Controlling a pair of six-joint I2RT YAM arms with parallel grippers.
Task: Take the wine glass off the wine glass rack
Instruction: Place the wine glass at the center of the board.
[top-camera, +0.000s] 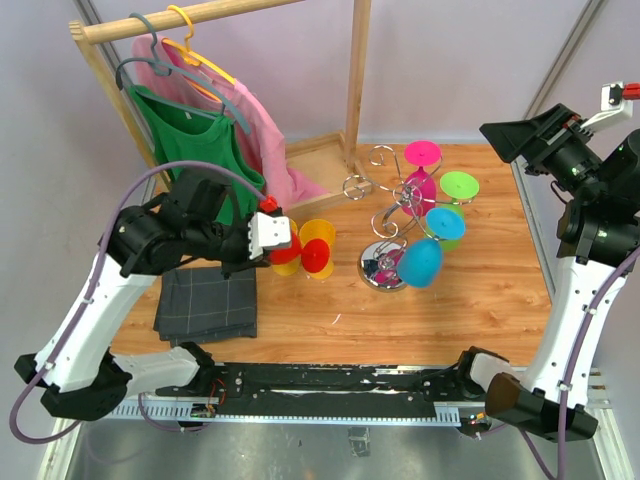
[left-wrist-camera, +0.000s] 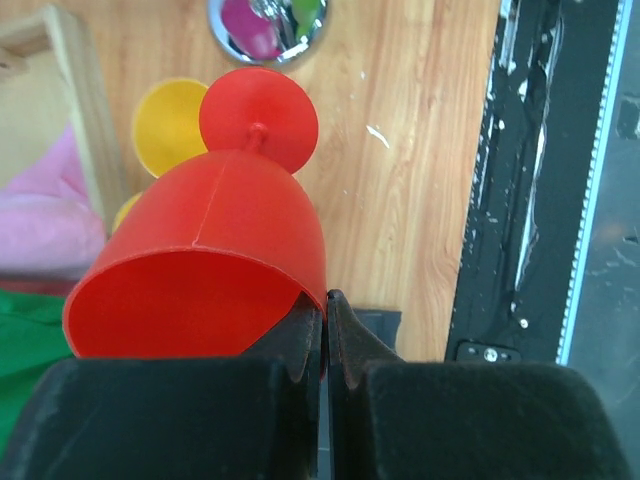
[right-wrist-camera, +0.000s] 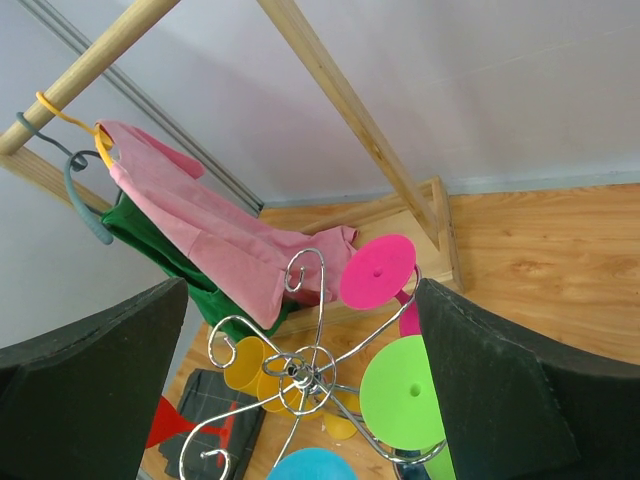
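The chrome wine glass rack (top-camera: 398, 205) stands mid-table on its round mirrored base (top-camera: 380, 270). Pink (top-camera: 421, 155), green (top-camera: 459, 186) and blue (top-camera: 424, 262) wine glasses hang on it. My left gripper (top-camera: 274, 246) is shut on the rim of a red wine glass (left-wrist-camera: 200, 265), held on its side left of the rack, foot (left-wrist-camera: 258, 118) pointing right. My right gripper (top-camera: 520, 138) is open and empty, high at the back right. In the right wrist view it (right-wrist-camera: 300, 390) looks down on the rack hub (right-wrist-camera: 302, 374).
Yellow glasses (top-camera: 318, 233) sit on the table just beyond the red one. A folded dark grey cloth (top-camera: 207, 302) lies front left. A wooden clothes rack (top-camera: 355, 75) with pink (top-camera: 262, 130) and green (top-camera: 200, 145) garments stands at the back left.
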